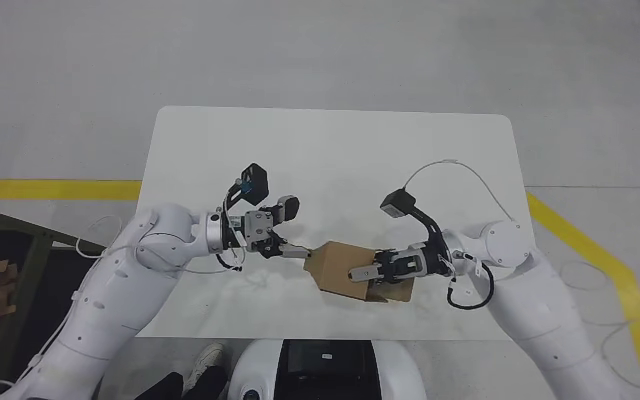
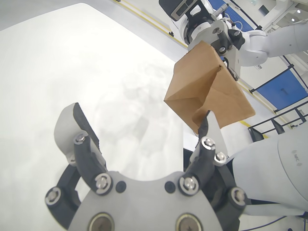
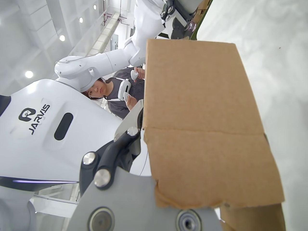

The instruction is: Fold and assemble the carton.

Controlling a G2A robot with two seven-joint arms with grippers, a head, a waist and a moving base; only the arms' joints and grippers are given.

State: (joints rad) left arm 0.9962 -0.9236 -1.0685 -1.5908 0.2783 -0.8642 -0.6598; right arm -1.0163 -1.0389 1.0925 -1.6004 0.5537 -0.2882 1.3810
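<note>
Carton [image 1: 335, 262] is held off the table [image 1: 330, 150], over its near half. R gripper [image 1: 362, 272] is clenched on carton's R-arm end. L gripper [image 1: 295, 230] is spread wide at the opposite end, one fingertip [image 2: 208, 121] touching carton's corner, the other apart. Prob. past halfway: body is squared up but the L-side end still seems open. The ragged-edged flap at the R end likely still needs tucking. Likely snag: R gripper itself sits over that flap. Far beyond carton, past the table: yellow floor line [image 1: 60, 188]
</note>
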